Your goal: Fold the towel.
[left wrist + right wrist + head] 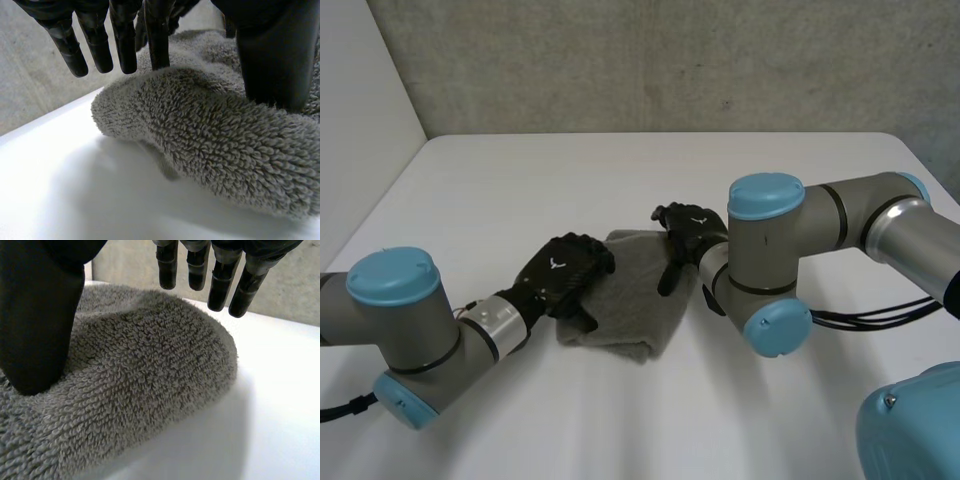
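Lying near the middle of the white table (520, 180), the grey towel (638, 300) is seen as a thick, folded bundle between the two hands. The left hand (563, 272) is placed on the towel's left edge, and the right hand (686, 232) on its far right corner.

In the left wrist view the fingers (95, 42) are straight and a little spread. Most of them hang just past the towel's rounded edge without touching it, while one tip is touched by the pile. The thumb (275, 65) is pressed down on the cloth, well apart from the fingers, so nothing is pinched.

In the right wrist view a similar posture is found. The thumb (37, 330) is sunk into the towel, and the straight, spread fingers (220, 285) are held above its edge, clear of it, with no cloth gripped.
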